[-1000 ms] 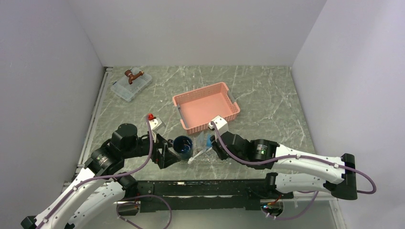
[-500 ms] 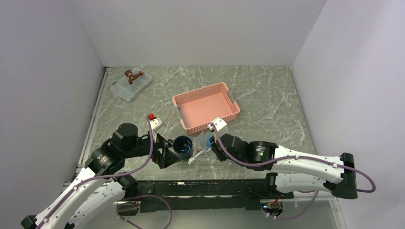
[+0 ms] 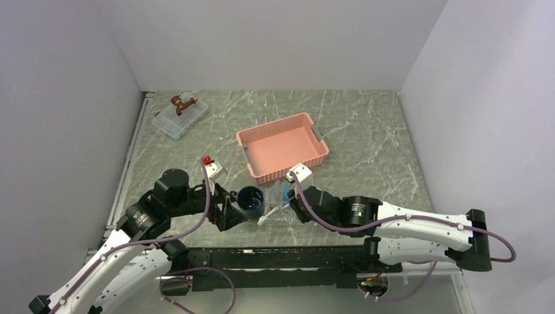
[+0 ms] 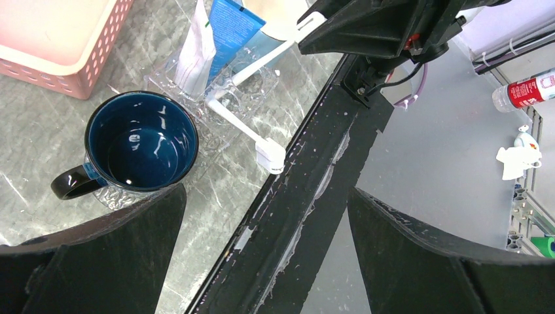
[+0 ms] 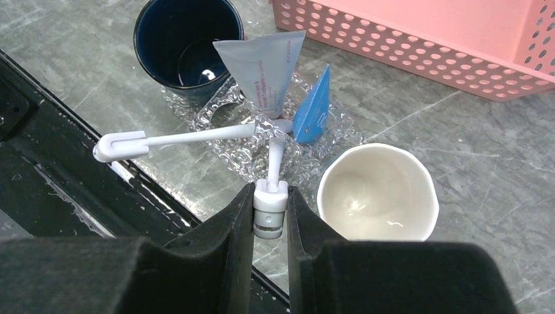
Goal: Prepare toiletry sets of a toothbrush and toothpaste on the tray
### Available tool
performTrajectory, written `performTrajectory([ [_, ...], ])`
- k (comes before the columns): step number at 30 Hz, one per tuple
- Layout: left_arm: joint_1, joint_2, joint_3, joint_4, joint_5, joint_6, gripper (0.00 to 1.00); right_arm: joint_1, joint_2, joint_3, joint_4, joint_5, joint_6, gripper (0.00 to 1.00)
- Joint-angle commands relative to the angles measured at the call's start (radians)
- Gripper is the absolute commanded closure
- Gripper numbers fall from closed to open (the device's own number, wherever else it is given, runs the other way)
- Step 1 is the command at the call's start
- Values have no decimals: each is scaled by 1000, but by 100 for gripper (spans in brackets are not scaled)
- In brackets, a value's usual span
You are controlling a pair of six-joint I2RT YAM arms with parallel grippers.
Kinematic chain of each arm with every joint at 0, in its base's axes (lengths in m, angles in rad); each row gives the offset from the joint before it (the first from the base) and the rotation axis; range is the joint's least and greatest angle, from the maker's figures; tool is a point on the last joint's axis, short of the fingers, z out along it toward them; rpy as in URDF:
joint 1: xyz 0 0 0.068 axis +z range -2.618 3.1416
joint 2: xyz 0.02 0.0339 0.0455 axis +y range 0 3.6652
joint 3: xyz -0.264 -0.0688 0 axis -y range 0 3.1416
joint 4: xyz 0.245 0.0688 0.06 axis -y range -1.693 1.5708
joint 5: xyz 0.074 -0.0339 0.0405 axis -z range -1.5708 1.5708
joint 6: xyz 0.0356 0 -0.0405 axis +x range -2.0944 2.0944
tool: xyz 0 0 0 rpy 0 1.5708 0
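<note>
– Grippers first: what is the right gripper (image 5: 269, 194) doing?
– Its fingers are pinched tight on the head end of the held toothbrush (image 5: 276, 154). The stick runs from the jaws toward twelve o'clock, out over the tray (image 5: 226, 157).
– And the left gripper (image 4: 265, 196)?
– Spread wide, gripping nothing, hovering at the table's near edge with the dark blue mug (image 4: 141, 145) at its ten o'clock.
– Where is the other brush?
– The second toothbrush (image 5: 190, 136) lies across the tray, its head overhanging toward nine o'clock above the black rail (image 5: 59, 190). Its other end meets the held one's butt by the tubes; I cannot tell whether they touch.
– Toothpaste?
– Both are on the tray. The pale toothpaste tube (image 5: 265, 69) points its wide end to twelve o'clock, overlapping the mug's rim in the right wrist view. The bright blue toothpaste tube (image 5: 313, 108) stands on edge at its four o'clock.
– Around the tray?
– The mug is at the eleven o'clock end, on or against the rim, I cannot tell which. A white cup (image 5: 376, 190) is just beside the tray at four o'clock, and the pink basket (image 5: 425, 46) is near at one o'clock.
</note>
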Motion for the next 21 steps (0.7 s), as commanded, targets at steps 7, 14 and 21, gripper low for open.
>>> performTrajectory([
  [7,-2,6,1,31,3,11,1,37,-28,4,15,52,31,77],
  [14,-2,4,0,31,1,9,1,64,-24,12,-5,82,48,77],
  [21,-2,1,-2,32,2,8,1,111,-20,-1,-21,160,90,77],
])
